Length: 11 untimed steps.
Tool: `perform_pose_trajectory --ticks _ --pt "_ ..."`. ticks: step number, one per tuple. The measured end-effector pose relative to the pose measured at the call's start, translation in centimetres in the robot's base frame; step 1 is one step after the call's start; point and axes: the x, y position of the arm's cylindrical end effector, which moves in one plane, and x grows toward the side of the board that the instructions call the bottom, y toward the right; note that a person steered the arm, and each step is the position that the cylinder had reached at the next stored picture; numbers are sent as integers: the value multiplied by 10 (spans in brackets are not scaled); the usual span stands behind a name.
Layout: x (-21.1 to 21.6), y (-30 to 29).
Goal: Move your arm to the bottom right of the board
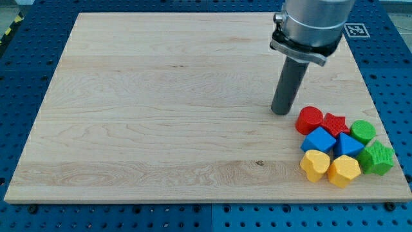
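My tip (280, 111) rests on the wooden board (161, 103) at the view's right, just left of and slightly above a tight cluster of blocks. The cluster holds a red cylinder (309, 120), a red star-like block (335, 122), a green cylinder (362, 131), a blue cube (319, 140), a second blue block (348, 145), a green star-like block (377, 158), a yellow heart-like block (315, 165) and a yellow hexagon (344, 170). The tip stands a short gap from the red cylinder and touches no block.
The board lies on a blue perforated table (19, 64). A black-and-white marker tag (356, 29) sits off the board's top right corner. The arm's grey body (312, 26) hangs over the board's top right.
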Motion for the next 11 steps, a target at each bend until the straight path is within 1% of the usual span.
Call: perform_pose_trajectory --ticks 1,2,4,5,6,7,8,9,10,11 --pt "-23 1" --pt "-30 27" --pt "-28 92" --pt "-8 127" --pt "31 142" --pt "58 154" --pt "68 166" --pt "109 167" --pt "120 167" --pt "122 167"
